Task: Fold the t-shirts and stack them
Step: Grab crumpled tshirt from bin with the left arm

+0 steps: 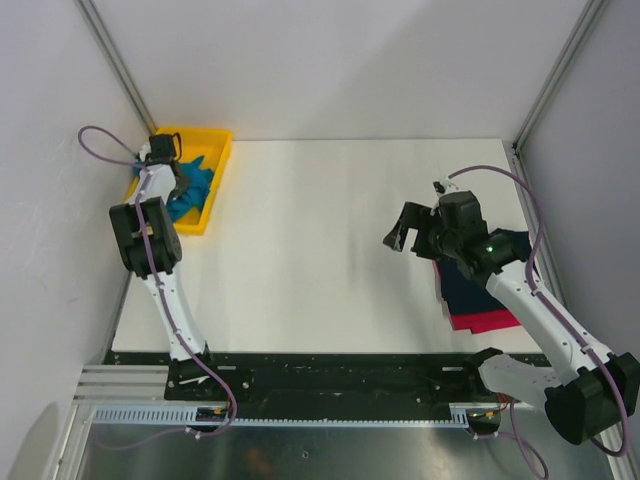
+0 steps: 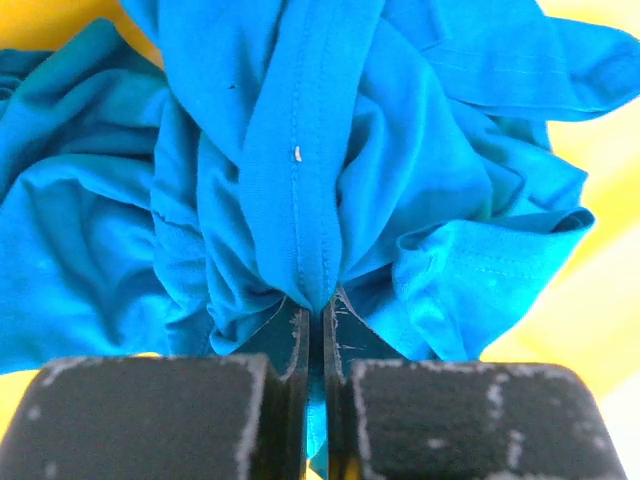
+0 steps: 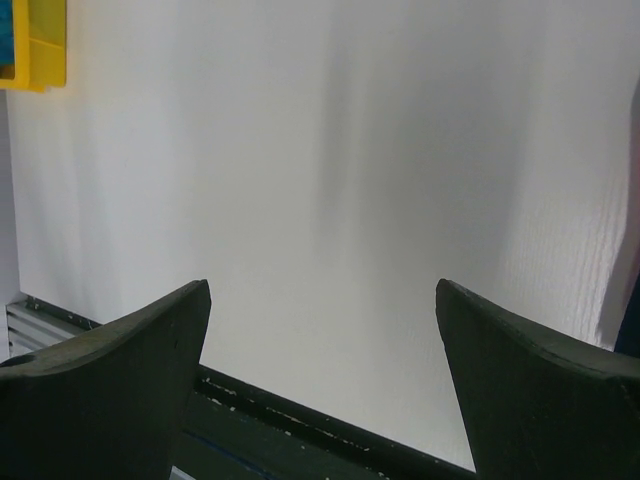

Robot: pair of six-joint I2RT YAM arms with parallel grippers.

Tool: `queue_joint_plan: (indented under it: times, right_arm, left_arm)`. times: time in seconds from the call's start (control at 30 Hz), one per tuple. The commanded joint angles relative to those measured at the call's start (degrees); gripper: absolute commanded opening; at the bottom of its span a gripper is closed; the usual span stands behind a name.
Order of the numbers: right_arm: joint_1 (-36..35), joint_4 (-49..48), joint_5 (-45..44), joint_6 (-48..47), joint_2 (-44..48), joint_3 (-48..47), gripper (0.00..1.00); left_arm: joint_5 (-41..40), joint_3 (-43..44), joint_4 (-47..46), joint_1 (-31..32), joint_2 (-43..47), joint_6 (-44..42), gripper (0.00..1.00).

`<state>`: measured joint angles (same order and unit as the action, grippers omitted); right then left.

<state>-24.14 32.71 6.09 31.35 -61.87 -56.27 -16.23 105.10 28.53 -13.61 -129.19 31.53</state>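
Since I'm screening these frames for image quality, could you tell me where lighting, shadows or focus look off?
Top external: evenly lit and sharp, with a faint shadow smear on the table. Left wrist: teal t-shirt crisp, yellow tray nearly blown out at the corners. Right wrist: soft vertical shadow bands across the table, open right end effector dark and featureless.

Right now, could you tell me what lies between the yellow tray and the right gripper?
Only bare white table lies between the yellow tray and the right gripper; the top view shows it, the right wrist view too.
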Motion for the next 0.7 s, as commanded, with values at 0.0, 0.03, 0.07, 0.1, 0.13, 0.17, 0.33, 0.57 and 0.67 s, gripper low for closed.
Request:
queue_joint_plan:
  times: [0.0, 0.03, 0.07, 0.1, 0.13, 0.17, 0.33, 0.57, 0.67]
  right_arm:
    - [0.1, -3.2, 1.6, -1.2, -0.4, -0.2, 0.99]
    - [0.1, -3.5, 1.9, -1.3, -0.6, -0.2, 0.99]
    - [0.2, -3.8, 2.1, -1.3, -0.7, -0.2, 0.99]
    - [0.2, -4.1, 2.4, -1.3, -0.8, -0.2, 0.99]
    - [0.2, -4.4, 2.7, -1.1, -0.9, -0.2, 0.99]
    - [0.3, -4.8, 3.0, -1.1, -1.0, -0.2, 0.99]
    - [1.4, -6.5, 4.4, -1.1, -1.2, -0.2, 0.99]
    - [4.5, -7.1, 6.7, -0.9, -0.8, -0.9, 0.99]
    - [5.8, -6.8, 7.1, -0.8, -0.6, -1.3, 0.99]
  left_arm:
    - [4.5, 4.4, -1.2, 1.4, 9.0, -1.3, 0.00]
    - [5.4, 5.0, -1.2, 1.8, 10.1, -1.9, 0.00]
    - [6.6, 5.3, -1.3, 2.3, 11.3, -2.4, 0.00]
    - [7.6, 5.5, -1.3, 2.7, 12.4, -2.7, 0.00]
    - [8.4, 5.5, -1.4, 3.1, 13.7, -2.9, 0.00]
    - [9.0, 5.2, -1.5, 3.6, 15.1, -3.2, 0.00]
    - [11.2, 3.0, -2.3, 6.6, 23.1, -4.7, 0.00]
    - [16.1, -0.6, -2.7, 13.5, 36.6, -7.1, 0.00]
    - [19.2, -4.3, -2.6, 17.7, 42.6, -7.5, 0.00]
